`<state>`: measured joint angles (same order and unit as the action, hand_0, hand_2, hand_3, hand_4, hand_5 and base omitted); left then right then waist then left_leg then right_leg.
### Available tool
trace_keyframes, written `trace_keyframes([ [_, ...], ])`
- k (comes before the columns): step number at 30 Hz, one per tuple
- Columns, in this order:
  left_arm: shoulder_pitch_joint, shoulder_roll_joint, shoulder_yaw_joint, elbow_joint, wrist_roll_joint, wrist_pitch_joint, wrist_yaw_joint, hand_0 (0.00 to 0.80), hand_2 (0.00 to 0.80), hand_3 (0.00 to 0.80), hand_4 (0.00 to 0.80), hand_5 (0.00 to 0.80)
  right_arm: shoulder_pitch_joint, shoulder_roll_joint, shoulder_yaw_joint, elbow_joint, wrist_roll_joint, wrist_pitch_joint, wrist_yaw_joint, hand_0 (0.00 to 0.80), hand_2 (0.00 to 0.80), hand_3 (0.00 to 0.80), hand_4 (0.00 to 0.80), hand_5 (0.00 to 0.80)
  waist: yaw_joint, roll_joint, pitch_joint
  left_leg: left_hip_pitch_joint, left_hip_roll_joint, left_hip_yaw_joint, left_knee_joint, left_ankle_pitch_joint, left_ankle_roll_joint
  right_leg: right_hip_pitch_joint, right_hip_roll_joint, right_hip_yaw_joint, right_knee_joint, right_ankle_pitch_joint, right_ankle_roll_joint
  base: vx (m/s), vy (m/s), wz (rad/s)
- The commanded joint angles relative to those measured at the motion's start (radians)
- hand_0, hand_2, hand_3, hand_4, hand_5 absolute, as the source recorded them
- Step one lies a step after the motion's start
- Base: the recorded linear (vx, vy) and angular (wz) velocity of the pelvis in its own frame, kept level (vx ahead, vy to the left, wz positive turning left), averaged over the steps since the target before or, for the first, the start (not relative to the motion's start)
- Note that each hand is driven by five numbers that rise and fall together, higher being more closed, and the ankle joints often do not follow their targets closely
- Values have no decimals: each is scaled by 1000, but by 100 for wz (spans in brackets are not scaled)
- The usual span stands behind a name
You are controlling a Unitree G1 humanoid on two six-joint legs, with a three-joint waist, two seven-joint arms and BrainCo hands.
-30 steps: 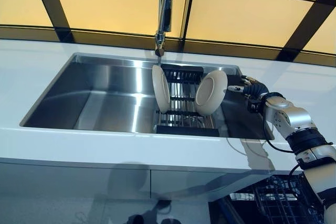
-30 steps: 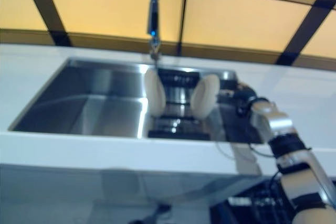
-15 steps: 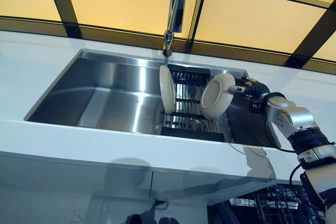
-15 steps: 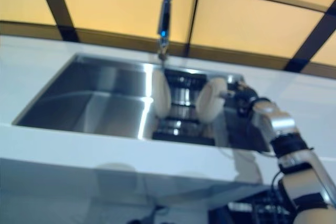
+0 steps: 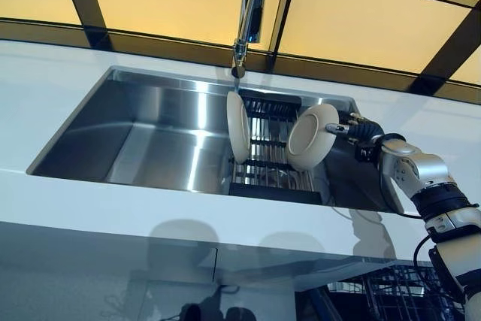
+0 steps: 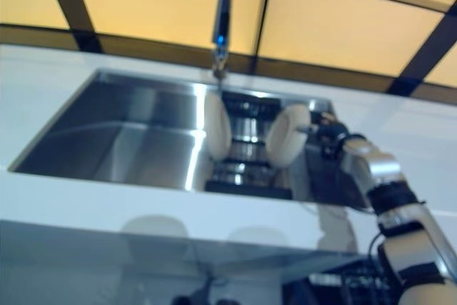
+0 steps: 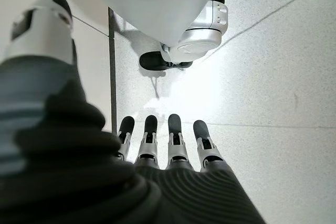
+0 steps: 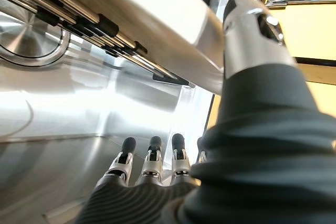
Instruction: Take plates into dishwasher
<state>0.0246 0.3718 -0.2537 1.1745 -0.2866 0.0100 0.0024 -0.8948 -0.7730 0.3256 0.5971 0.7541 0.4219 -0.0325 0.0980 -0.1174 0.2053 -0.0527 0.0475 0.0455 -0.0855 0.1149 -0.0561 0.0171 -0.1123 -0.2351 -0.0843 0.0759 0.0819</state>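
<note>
Tilted further off the rack (image 5: 270, 163), the right-hand plate (image 5: 311, 136) is about to be pinched by the right hand (image 5: 353, 126), lift-out next; left hand (image 7: 168, 145) hangs open.

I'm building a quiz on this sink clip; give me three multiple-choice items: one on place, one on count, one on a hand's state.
1. Where do the plates stand?
A. on the counter
B. in the dish rack in the sink
C. in the dishwasher

2. How many plates show?
A. two
B. four
C. none

3. The left hand is
A. open, holding nothing
B. shut on a plate
C. pressing the faucet

Key: B, both stand on edge in the dish rack inside the sink; A, left plate and right plate; A, the left hand hangs with fingers straight.
</note>
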Motion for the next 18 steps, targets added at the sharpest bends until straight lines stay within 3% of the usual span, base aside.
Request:
trace_keyframes([
  [1,-27,19,-27,44,26,-19,13,0,0,0,0,0,-102,-32,27,11,19,-20,6,0,0,0,0,0,18,-8,-15,57,-7,32,-2,-88,6,-28,-44,0,10,67,92,0,0,0],
  [18,-24,12,-28,43,-10,-43,30,0,0,0,0,0,-121,-7,52,6,26,6,16,0,0,0,0,0,30,-21,10,43,-4,23,-2,-86,1,-30,-38,-15,2,65,86,-9,3,2],
])
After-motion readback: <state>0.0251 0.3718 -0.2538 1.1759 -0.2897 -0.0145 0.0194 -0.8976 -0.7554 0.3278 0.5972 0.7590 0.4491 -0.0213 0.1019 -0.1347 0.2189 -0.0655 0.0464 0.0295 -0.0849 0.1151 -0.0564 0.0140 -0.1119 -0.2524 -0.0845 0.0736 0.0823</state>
